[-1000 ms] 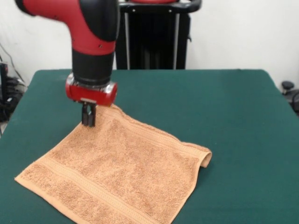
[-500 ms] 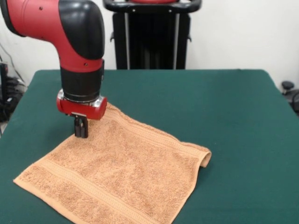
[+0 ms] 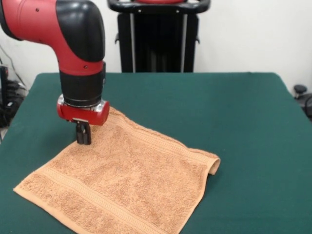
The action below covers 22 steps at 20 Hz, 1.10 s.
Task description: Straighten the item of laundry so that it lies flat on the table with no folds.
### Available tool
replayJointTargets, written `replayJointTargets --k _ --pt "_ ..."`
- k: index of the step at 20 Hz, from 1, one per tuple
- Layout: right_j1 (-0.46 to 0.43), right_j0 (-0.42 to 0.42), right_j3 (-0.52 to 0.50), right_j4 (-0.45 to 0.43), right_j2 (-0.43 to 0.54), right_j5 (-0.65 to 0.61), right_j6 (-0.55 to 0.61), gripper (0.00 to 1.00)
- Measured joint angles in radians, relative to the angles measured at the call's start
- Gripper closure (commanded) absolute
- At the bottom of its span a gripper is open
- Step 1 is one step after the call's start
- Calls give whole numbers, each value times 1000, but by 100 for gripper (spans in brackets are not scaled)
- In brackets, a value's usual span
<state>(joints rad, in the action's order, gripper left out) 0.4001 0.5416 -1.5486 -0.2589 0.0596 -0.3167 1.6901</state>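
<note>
Mostly flat, the orange-tan towel [image 3: 122, 185] lies on the near-left part of the green surface [image 3: 234, 112], its right corner curled under. Its far-left edge is pinched in the clenched claw [image 3: 83, 140] of the red arm [image 3: 78, 58].

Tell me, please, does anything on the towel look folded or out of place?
Yes. The towel's corner at picture right is curled under itself, so it is not flat there. The rest lies spread on the table.
</note>
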Motion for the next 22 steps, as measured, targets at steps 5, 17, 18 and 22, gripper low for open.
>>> replayJointTargets --k 5,17,18,22 --pt "3 26 -2 -16 27 -12 0 100" --pt "11 90 -17 -67 96 -17 0 100" --pt "12 95 -19 -72 101 -17 0 100" --pt "14 117 -26 -88 124 -17 0 100"
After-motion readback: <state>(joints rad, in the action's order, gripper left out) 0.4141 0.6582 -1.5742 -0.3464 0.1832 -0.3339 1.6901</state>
